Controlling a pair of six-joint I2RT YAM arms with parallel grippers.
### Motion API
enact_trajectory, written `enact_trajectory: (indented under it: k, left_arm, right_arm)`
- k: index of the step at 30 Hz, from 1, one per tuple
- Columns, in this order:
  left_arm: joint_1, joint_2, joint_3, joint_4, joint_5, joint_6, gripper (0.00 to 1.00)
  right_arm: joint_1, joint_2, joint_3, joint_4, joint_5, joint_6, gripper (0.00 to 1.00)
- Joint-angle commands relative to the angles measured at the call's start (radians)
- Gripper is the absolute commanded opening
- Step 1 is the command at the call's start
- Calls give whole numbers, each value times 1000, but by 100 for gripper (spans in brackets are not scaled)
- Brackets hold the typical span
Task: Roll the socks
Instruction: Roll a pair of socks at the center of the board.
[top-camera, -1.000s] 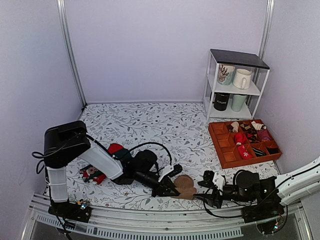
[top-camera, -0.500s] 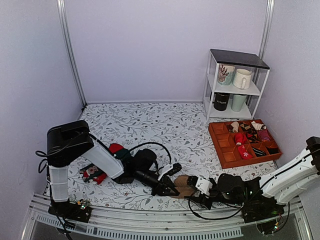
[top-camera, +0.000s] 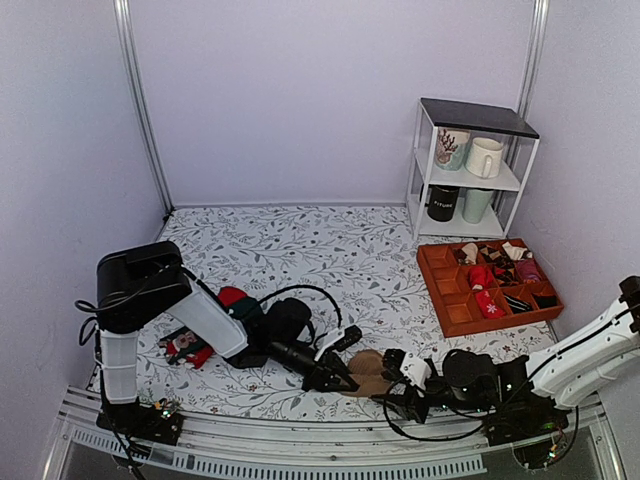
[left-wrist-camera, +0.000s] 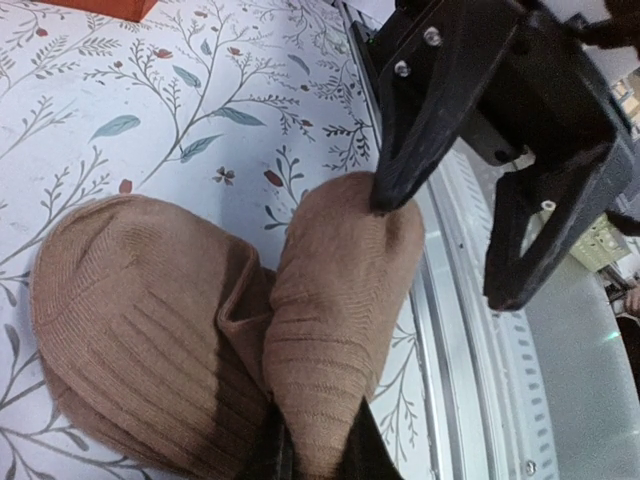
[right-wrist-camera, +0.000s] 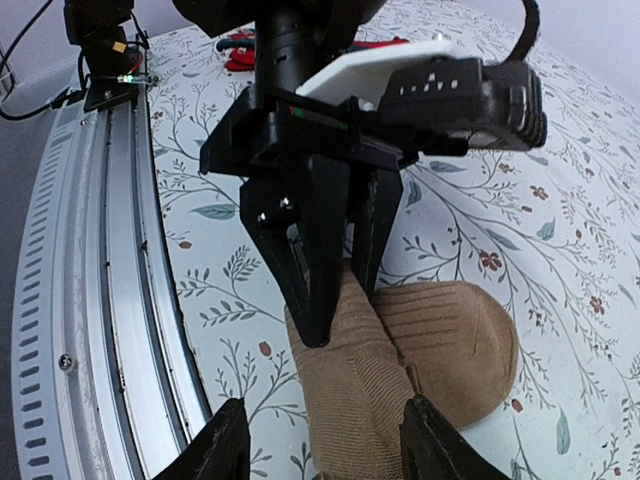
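Note:
The tan-brown socks (top-camera: 372, 374) lie near the table's front edge, partly folded, with a rounded flat part (left-wrist-camera: 130, 320) and a raised fold (left-wrist-camera: 340, 290). My left gripper (top-camera: 335, 378) is shut on the near end of that fold (left-wrist-camera: 312, 455). It also shows in the right wrist view (right-wrist-camera: 340, 290), black and pinching the socks (right-wrist-camera: 450, 340). My right gripper (top-camera: 402, 385) is open at the socks' right side, its fingers straddling the fold (right-wrist-camera: 325, 420). In the left wrist view one of its fingertips (left-wrist-camera: 385, 195) touches the top of the fold.
Red and dark green socks (top-camera: 190, 345) lie by the left arm. An orange divided tray (top-camera: 447, 300) of small rolled socks sits at the right. A white shelf (top-camera: 425, 170) with mugs stands behind it. A metal rail (top-camera: 300, 440) runs along the near edge.
My right gripper has moved left up to the socks and now straddles the fold. My left gripper has stayed shut on the socks, which have bunched up a little.

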Motion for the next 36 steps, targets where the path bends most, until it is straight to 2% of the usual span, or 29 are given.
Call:
enact_trajectory:
  k: [1,10,16,25,30,34,36]
  left_arm:
    - [1,108,-74,-303,-103,-6,0]
    - [1,102,-79,-304,-100,0,0]
    - [2,107,-84,-293,-97,-4,0]
    - [1,96,-84,-269,-143,-5,1]
    - [1,17,-110,-191,-222,15,11]
    - [-7,-145,-177,-62,-307,84,21]
    - [-27,-223,-213,10,-350,143,30]
  right_arm:
    - [7,54,-12,5,-14,94,53]
    - [6,187,18,77,36,95,53]
    - [4,291,86,77,-21,49,53]
    - [2,335,109,-10,-145,173,31]
    - [-41,295,103,-105,-234,287,24]
    - [-117,273,78,-127,-361,390,24]
    - [-147,283,78,-139,-425,440,24]
